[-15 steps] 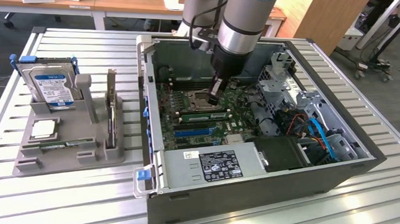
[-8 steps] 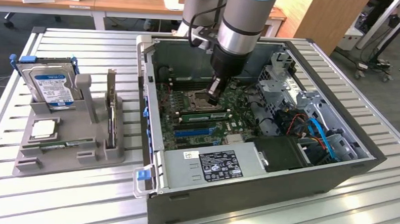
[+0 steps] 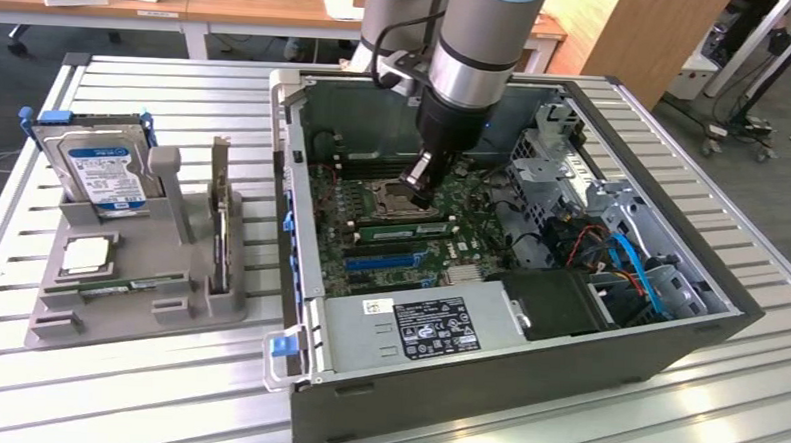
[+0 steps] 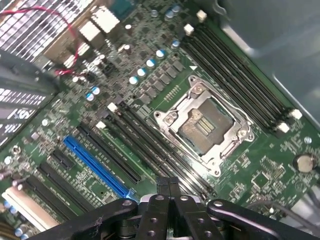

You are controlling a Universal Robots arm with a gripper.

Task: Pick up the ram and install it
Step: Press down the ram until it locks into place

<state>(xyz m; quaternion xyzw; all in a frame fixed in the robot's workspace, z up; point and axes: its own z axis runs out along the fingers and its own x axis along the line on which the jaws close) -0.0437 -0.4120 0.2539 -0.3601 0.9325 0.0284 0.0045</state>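
Observation:
My gripper (image 3: 424, 195) reaches down into the open computer case (image 3: 316, 278). It hovers low over the motherboard, beside the empty CPU socket (image 4: 202, 125). In the wrist view its black fingertips (image 4: 164, 184) are pressed together over the long black memory slots (image 4: 150, 145), and nothing shows between them. A thin green stick that looks like the ram (image 3: 128, 286) lies flat in the front groove of the grey holder (image 3: 98, 314), outside the case at the exterior view's left, far from the gripper.
The holder also carries a silver hard drive with a blue label (image 3: 100, 174), an upright expansion card (image 3: 218, 224) and a small white square part (image 3: 87, 256). Inside the case are a blue slot (image 3: 381, 261), a power supply (image 3: 418, 328) and cables (image 3: 634, 267). Metal case walls surround the board.

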